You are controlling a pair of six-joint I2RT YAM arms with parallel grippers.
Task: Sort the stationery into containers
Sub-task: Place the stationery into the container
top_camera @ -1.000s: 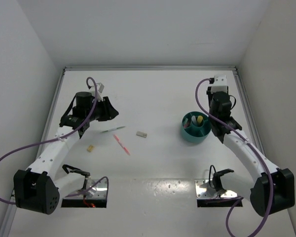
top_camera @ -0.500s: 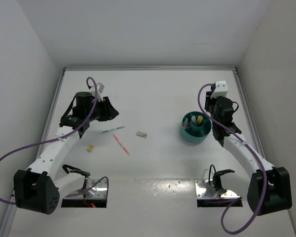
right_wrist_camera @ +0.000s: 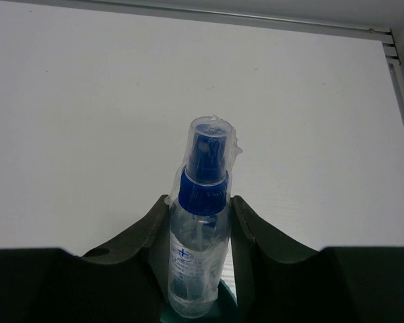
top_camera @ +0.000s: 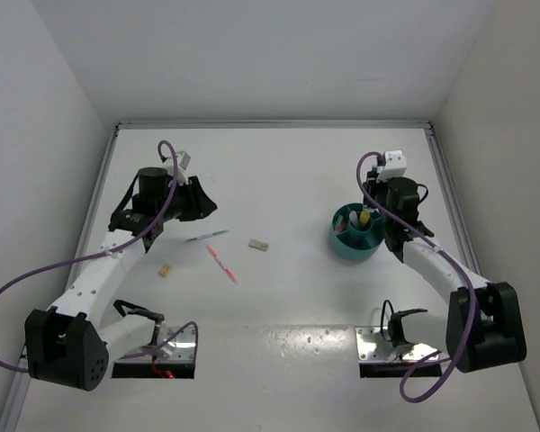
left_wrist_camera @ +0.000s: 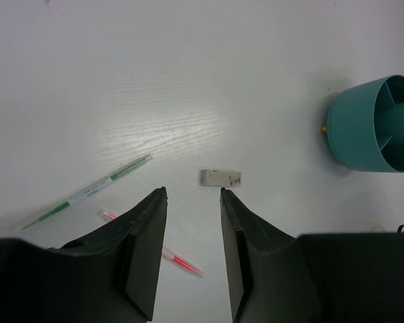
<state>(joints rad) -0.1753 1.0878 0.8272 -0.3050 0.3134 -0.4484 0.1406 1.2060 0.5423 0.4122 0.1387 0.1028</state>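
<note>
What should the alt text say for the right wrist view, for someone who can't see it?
The right tool grips a small clear spray bottle with a blue nozzle, upright between its dark fingers. Behind it lies the white table, a metal rail along its far edge.

1. The tub [left_wrist_camera: 363,128] runs off the right edge of the left wrist view.
2. The spray bottle [right_wrist_camera: 200,235] has its base in view between the fingers of the right gripper [right_wrist_camera: 200,202].
3. The red-tipped tube [left_wrist_camera: 182,261] passes partly behind the left gripper [left_wrist_camera: 192,193].
4. From above, the yellow piece [top_camera: 164,270] is too small to identify.
</note>
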